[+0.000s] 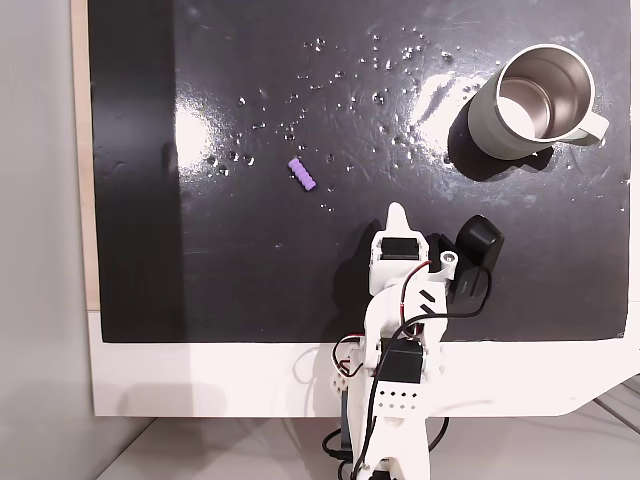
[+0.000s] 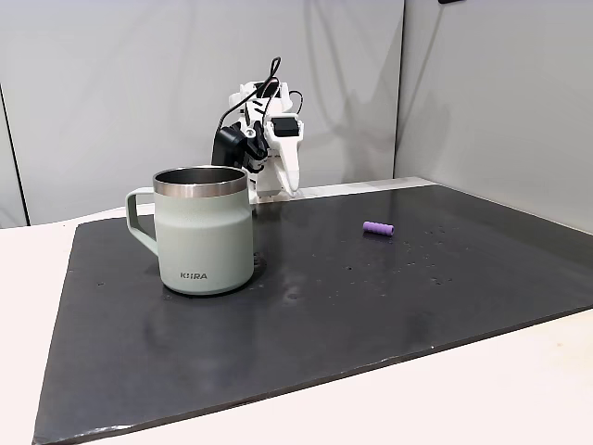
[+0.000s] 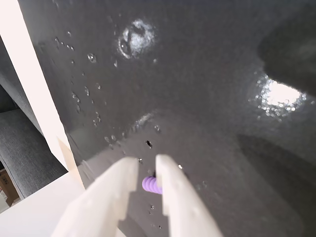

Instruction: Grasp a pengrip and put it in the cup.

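Progress is nil so far: the pengrip [image 1: 302,175] is lying loose on the black mat [image 1: 250,280], well apart from the cup [image 1: 528,102] at the mat's far corner. We are seeing the gripper [image 3: 147,170] hanging above the mat with its 2 fingers nearly together and holding nothing, so grasping, carrying and dropping are all remaining.

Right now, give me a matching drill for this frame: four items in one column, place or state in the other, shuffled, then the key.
Items:
1. pengrip
2. cup
3. gripper
4. mat

Place or state:
A. upright, handle out to the right in the top-down fixed view, steel inside shows nothing in it
B. black, speckled with glare spots, covers most of the white table
C. lying on its side on the mat, loose, away from the cup
D. fingers nearly together, raised off the mat, holding nothing

Pairs: 1-C, 2-A, 3-D, 4-B
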You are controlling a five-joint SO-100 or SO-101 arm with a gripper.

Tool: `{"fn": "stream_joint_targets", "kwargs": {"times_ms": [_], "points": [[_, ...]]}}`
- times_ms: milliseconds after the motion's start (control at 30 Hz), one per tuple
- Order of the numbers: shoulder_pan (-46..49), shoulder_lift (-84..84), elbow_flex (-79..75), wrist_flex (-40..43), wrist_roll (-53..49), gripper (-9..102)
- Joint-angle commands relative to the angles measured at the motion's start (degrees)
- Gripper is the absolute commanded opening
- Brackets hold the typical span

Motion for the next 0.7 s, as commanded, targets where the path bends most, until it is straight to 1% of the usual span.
{"fn": "stream_joint_targets", "kwargs": {"times_ms": [0, 233, 400, 467, 667], "points": [[0.4, 0.7, -0.4, -1.2, 0.1, 0], [-0.5, 0.7, -0.9, -1.3, -1.6, 0], [-1.8, -1.4, -9.0, -0.4, -7.8, 0], [-3.4, -7.2, -14.2, -0.1, -11.3, 0], [-6.9, -33.0, -34.9, 1.5, -20.3, 0]]}}
